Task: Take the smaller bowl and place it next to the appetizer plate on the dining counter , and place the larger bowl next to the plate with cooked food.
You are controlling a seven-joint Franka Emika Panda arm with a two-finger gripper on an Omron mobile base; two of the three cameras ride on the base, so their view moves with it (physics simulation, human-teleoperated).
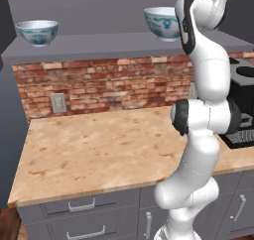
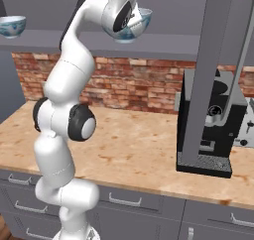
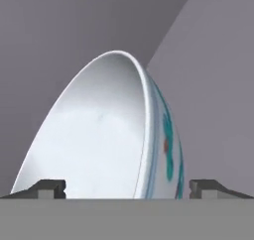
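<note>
Two white bowls with blue-green patterns stand on a high grey shelf [image 1: 99, 43]. The right one [image 1: 159, 23] looks wider and deeper, so I take it for the larger bowl [image 2: 141, 23]. The left one is the smaller bowl [image 1: 37, 31], far left in the right base view [image 2: 11, 26]. My gripper [image 3: 127, 189] is raised to the larger bowl and open. Its rim and pale inside [image 3: 99, 140] reach past the left fingertip, with a small gap only on the right side. The appetizer plate, the plate with cooked food and the dining counter are out of view.
Below the shelf runs a brick wall [image 1: 109, 85] with a socket [image 1: 58, 102]. A light wood-look kitchen counter [image 1: 99, 145] sits over grey drawers. A black coffee machine [image 2: 208, 130] stands at the right, beside a grey upright panel [image 2: 218, 60].
</note>
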